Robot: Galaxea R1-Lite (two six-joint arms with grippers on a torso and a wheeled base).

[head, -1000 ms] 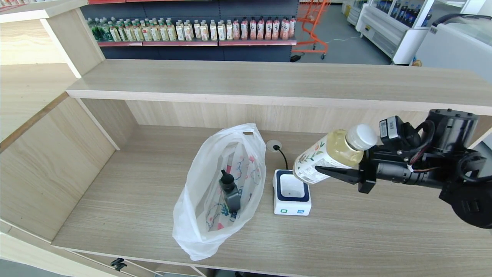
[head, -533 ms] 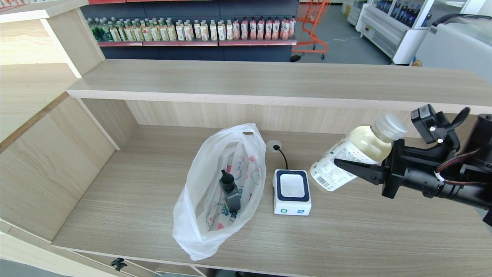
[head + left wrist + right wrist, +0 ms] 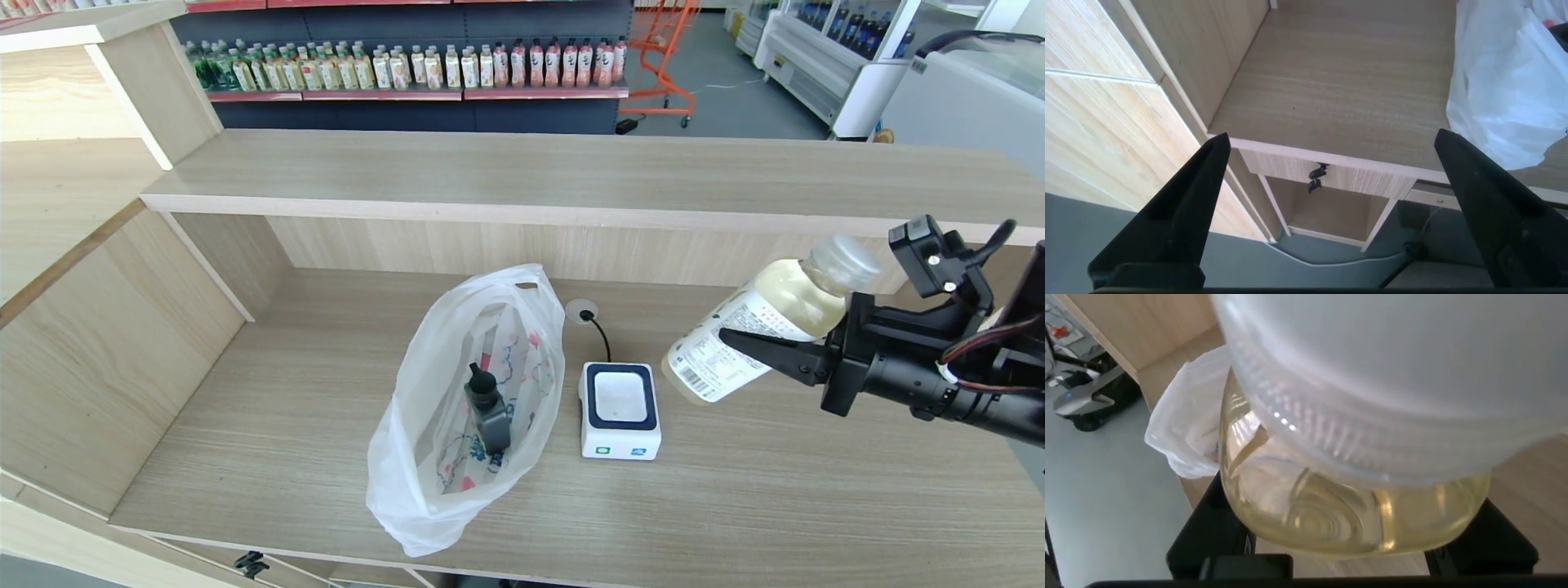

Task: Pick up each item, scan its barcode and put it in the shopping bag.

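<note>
Head view counts: one shopping bag [image 3: 424,490], one scanner [image 3: 619,408] and two bottles are seen at the worktop. One bottle [image 3: 755,335] is pinched by the right gripper [image 3: 727,341] above the right half of the worktop [image 3: 735,498], near the scanner but apart from it. It is held tilted, with its base toward the scanner and its white cap toward the back right corner. Pale yellow liquid, a clear body and a white label with a barcode are shown. One finger is laid across the label; the other is hidden behind the bottle. A second, dark bottle [image 3: 487,408] lies inside the white bag near the middle of the worktop, on something patterned that cannot be made out. In the left wrist view, the left gripper [image 3: 1327,212] is held higher than the worktop's front edge with its fingers spread wide and nothing between them.
</note>
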